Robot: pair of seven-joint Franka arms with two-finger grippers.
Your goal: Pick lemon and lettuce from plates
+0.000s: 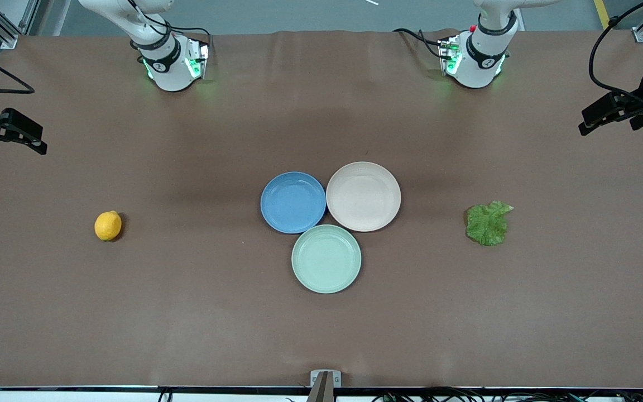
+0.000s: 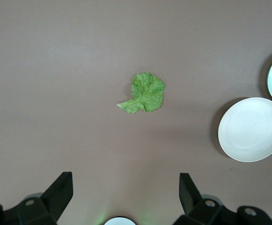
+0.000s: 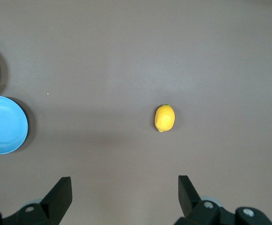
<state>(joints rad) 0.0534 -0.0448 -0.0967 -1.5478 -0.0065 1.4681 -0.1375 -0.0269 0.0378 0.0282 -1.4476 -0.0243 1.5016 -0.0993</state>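
The right gripper (image 1: 12, 131) hangs high over the right arm's end of the table (image 1: 187, 312), its fingers (image 3: 61, 194) spread wide and holding nothing. The lemon (image 1: 108, 225) lies on the bare brown cloth toward that end, well apart from the plates. At the middle, the blue plate (image 1: 293, 201) and the beige plate (image 1: 363, 196) sit touching side by side, both empty, with a mint-green plate (image 1: 326, 258) touching them, nearer the front camera. The lettuce (image 1: 488, 224) lies flat on the cloth toward the left arm's end, apart from the plates. The left gripper (image 1: 614, 111) hangs high over that end, its fingers (image 2: 188, 190) also spread wide and empty.
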